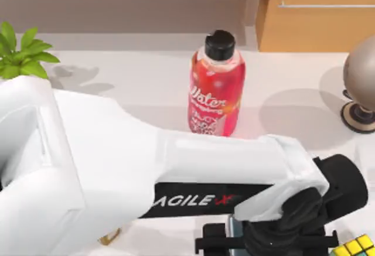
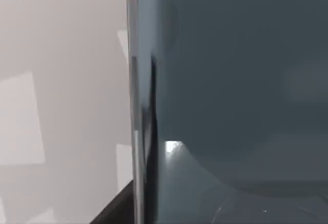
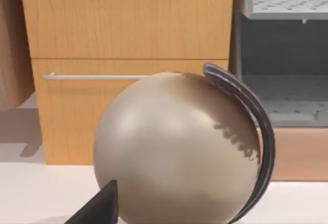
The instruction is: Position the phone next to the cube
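My left arm reaches across the bench (image 1: 146,74); its end effector (image 1: 266,241) is clamped on the phone (image 2: 236,80) — just beside the cube (image 1: 356,246).

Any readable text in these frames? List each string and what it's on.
"AGILE X", white letters with a red X partly cut off, on the black band of the white left arm reaching across the top view.
"Water", white script on the label of the red drink bottle with black cap; the smaller lines beneath are too blurred to read.
The beige globe bears faint dark markings, not legible.
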Controlling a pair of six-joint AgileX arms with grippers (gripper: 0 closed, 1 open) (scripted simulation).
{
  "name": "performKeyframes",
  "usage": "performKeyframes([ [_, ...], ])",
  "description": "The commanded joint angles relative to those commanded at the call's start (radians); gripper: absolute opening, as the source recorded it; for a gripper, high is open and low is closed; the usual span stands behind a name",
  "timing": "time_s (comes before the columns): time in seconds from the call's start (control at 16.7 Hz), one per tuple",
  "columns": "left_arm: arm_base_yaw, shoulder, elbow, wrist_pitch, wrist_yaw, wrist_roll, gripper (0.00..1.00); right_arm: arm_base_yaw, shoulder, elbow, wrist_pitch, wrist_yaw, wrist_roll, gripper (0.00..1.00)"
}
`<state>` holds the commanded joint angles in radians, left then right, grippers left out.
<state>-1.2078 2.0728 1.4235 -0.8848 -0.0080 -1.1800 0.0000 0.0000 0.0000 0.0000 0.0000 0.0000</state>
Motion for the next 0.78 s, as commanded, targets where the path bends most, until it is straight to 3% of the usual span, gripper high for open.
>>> performKeyframes([
  [0.42,0.000,0.017,-0.015,-0.001,0.002,0.000,0.00,0.000,0.000,0.000,0.000,0.000,0.000,1.00],
  [0.78,0.000,0.017,-0.015,-0.001,0.002,0.000,0.45,0.000,0.000,0.000,0.000,0.000,0.000,1.00],
])
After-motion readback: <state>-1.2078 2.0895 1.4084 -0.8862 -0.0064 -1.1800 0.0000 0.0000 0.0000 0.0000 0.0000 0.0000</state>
